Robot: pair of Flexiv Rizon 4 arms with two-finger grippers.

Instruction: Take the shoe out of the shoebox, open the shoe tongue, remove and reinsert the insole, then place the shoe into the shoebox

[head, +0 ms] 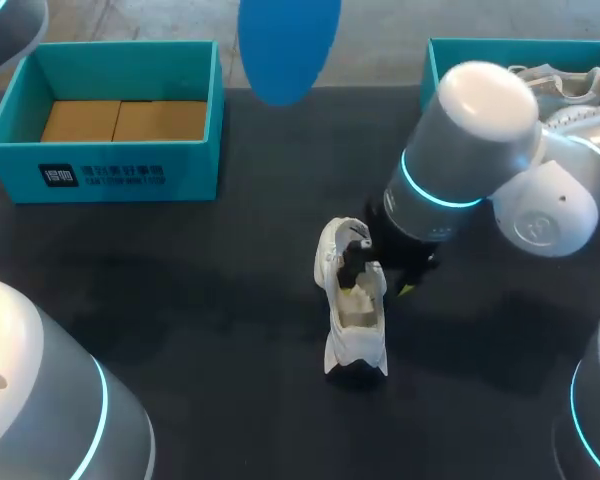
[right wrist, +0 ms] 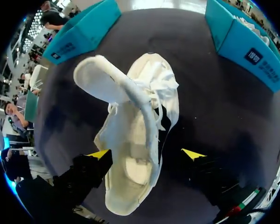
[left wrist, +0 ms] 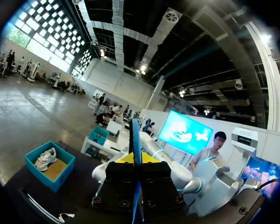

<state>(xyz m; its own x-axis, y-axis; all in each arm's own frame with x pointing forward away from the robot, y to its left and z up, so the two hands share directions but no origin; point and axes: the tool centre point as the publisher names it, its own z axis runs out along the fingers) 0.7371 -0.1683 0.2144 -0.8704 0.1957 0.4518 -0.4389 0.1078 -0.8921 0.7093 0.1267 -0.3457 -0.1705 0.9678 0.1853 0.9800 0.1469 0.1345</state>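
Observation:
A white shoe (head: 352,318) stands on the dark table (head: 180,300), near its middle. My right gripper (head: 380,288) is down at the shoe with its fingers open. In the right wrist view the right gripper (right wrist: 145,154) has its yellow tips on either side of the shoe (right wrist: 140,140), neither clearly touching it. A white flap (right wrist: 100,77), apparently the tongue, is pulled up and out of the shoe's opening. My left gripper (left wrist: 136,158) is raised high and shut on a thin blue insole (left wrist: 135,140), seen edge-on. The same insole (head: 288,45) shows as a blue oval from the head camera.
A teal shoebox (head: 110,160) with a bare cardboard floor stands at the back left. At the back right, behind my right arm, a second teal box (head: 480,50) holds another white shoe (head: 565,82). This box (left wrist: 50,163) also shows in the left wrist view.

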